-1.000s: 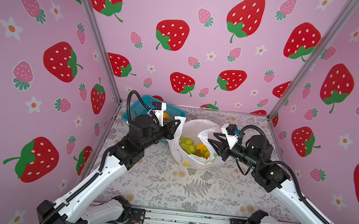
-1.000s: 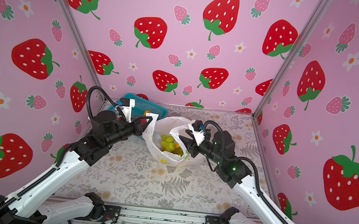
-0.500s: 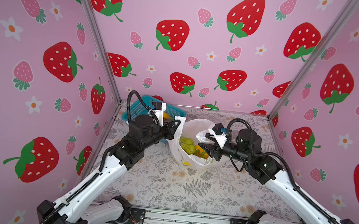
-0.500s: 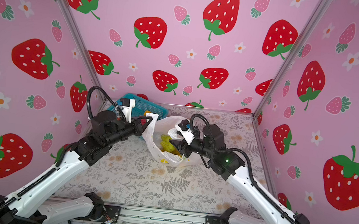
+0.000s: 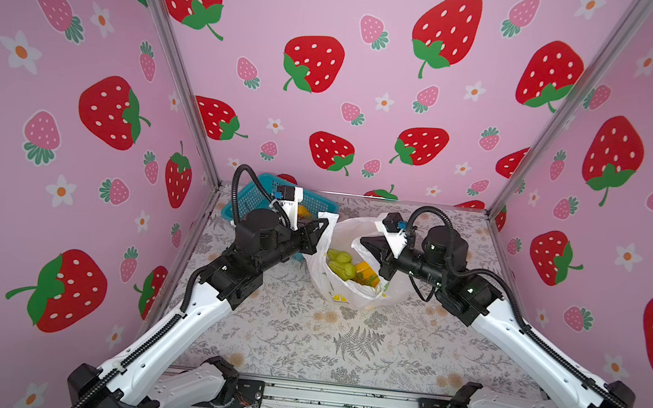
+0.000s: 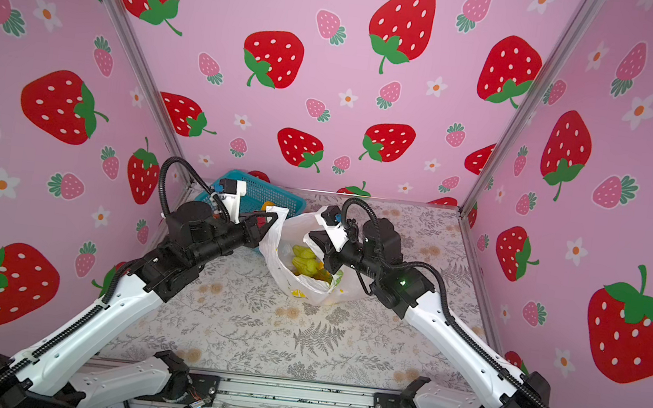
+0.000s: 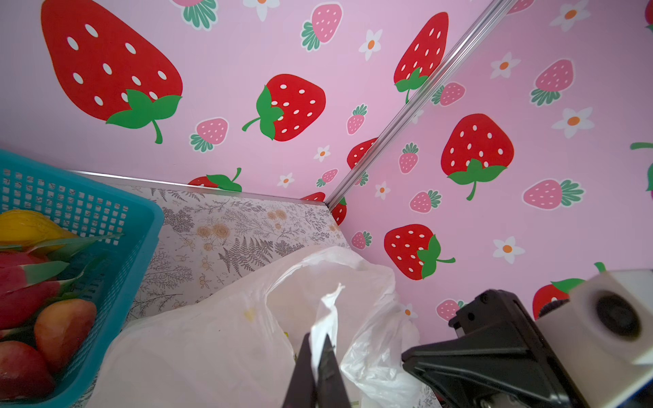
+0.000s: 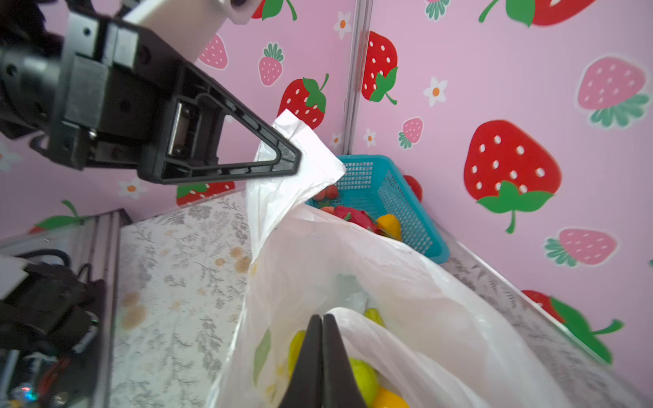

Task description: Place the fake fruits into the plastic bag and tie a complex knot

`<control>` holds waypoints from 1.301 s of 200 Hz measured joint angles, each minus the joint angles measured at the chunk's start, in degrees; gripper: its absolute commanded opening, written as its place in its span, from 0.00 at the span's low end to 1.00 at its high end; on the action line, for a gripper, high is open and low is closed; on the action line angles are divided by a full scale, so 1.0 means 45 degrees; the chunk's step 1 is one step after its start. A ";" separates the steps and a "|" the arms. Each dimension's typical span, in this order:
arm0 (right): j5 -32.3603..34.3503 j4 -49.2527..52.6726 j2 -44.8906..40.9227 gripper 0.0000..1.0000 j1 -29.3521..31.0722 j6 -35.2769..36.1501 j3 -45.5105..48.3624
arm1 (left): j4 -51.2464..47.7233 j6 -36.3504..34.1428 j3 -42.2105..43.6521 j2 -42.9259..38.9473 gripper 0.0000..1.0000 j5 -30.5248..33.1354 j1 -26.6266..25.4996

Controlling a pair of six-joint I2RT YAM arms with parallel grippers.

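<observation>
The plastic bag [image 5: 352, 296] stands open on the table in both top views, also seen as bag [image 6: 306, 290]. Green ridged fake fruits [image 5: 338, 261] and an orange-yellow one [image 5: 365, 272] lie inside. My left gripper [image 5: 324, 223] is shut on the bag's left handle strip [image 7: 327, 307] and holds it up; in the left wrist view the film sits between its fingertips [image 7: 307, 348]. My right gripper [image 8: 321, 318] is shut at the bag's right rim [image 8: 371, 325], over the fruit [image 8: 362, 376], with the film running off from its tips. No knot shows.
A teal mesh basket [image 5: 252, 198] stands at the back left behind the left gripper, holding a yellow fruit [image 7: 28, 228], a pink dragon fruit [image 7: 21, 279] and red fruits [image 7: 63, 325]. Pink strawberry walls close in on three sides. The floral tabletop [image 5: 342, 341] lies in front of the bag.
My right gripper has moved from beside the bag in to its right rim and has gone from open to shut. The left gripper has stayed put, holding the handle.
</observation>
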State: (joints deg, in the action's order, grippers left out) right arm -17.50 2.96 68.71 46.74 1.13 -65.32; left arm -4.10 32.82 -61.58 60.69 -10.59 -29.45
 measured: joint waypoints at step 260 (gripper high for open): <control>0.0855 0.6280 0.0617 0.51 0.0923 0.1656 -0.2487 | -0.0097 -0.0015 0.0000 0.0170 0.00 -0.0092 0.0010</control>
State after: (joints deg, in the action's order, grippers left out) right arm -13.65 31.22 71.48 50.89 8.58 -76.51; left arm -4.54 32.75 -61.58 61.45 -11.00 -29.41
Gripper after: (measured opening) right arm 0.509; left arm 0.049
